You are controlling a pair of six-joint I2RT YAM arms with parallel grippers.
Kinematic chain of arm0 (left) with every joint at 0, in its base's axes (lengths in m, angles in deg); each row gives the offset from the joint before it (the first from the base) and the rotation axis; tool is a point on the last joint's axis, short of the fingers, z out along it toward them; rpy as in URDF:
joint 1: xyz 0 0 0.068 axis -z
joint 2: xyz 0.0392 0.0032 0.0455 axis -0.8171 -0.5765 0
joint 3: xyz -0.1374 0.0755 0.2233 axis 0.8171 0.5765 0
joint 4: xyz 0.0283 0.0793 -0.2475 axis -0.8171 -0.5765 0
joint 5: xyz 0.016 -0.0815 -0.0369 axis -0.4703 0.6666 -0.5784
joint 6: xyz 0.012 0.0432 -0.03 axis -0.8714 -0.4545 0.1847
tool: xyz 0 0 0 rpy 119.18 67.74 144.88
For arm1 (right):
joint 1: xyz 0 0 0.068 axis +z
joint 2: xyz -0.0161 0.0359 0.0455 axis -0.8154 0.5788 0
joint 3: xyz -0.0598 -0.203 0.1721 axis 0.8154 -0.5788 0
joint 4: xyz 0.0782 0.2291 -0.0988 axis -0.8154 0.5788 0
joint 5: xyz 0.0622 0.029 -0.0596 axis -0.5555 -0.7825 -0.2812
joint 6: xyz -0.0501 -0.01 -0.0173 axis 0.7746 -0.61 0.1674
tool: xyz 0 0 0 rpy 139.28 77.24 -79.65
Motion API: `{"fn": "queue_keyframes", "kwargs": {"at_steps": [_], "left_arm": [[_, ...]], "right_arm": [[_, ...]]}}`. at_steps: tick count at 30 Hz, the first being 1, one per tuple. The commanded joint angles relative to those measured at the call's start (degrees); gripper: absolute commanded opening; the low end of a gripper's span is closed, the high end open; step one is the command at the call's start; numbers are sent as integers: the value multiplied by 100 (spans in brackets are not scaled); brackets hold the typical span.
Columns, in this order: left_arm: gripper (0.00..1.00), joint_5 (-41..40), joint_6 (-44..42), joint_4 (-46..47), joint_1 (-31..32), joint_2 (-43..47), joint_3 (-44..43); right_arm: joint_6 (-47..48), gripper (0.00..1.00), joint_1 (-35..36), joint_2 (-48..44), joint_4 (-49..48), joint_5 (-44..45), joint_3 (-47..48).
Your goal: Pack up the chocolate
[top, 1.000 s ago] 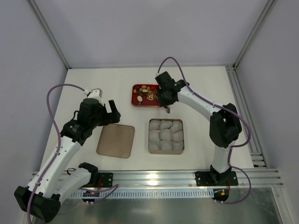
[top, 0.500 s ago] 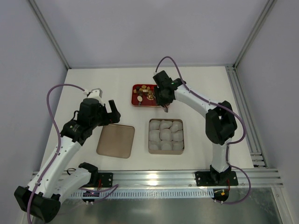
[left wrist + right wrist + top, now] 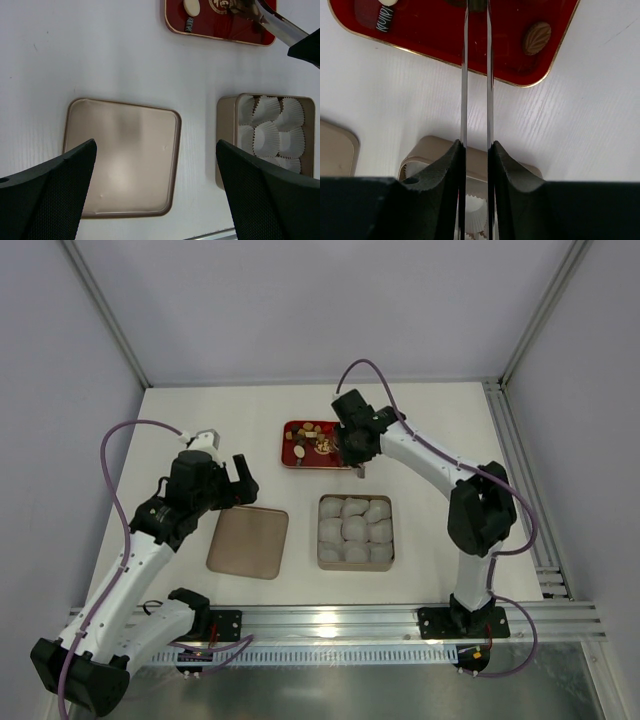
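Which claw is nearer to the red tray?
Right. The right claw sits beside the red tray, its blades reaching over it; the left claw hovers above the tan lid.

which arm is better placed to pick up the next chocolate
Right. The right hand grips tweezers whose tips reach into the red tray among the chocolates. The left hand hangs open near the flat tan lid, away from that tray.

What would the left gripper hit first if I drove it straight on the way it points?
Probably the flat tan lid lying on the table: the open left gripper points down at its edge nearest the paper-cup box, so one finger may land on bare table instead. Height is unclear.
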Motion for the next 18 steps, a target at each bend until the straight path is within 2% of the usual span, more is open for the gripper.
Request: {"fn": "queue_keyframes", "kwargs": {"at_steps": [1, 13, 18], "left_arm": [[100, 95, 43, 133, -16, 7, 7], [100, 166, 51, 159, -16, 7, 33], [100, 52, 51, 133, -16, 51, 42]], "right_arm": [[47, 19, 37, -854, 165, -9, -158], [-182, 17, 72, -2620, 429, -748, -1328], [-313, 17, 388, -3051, 455, -1082, -1697]]}}
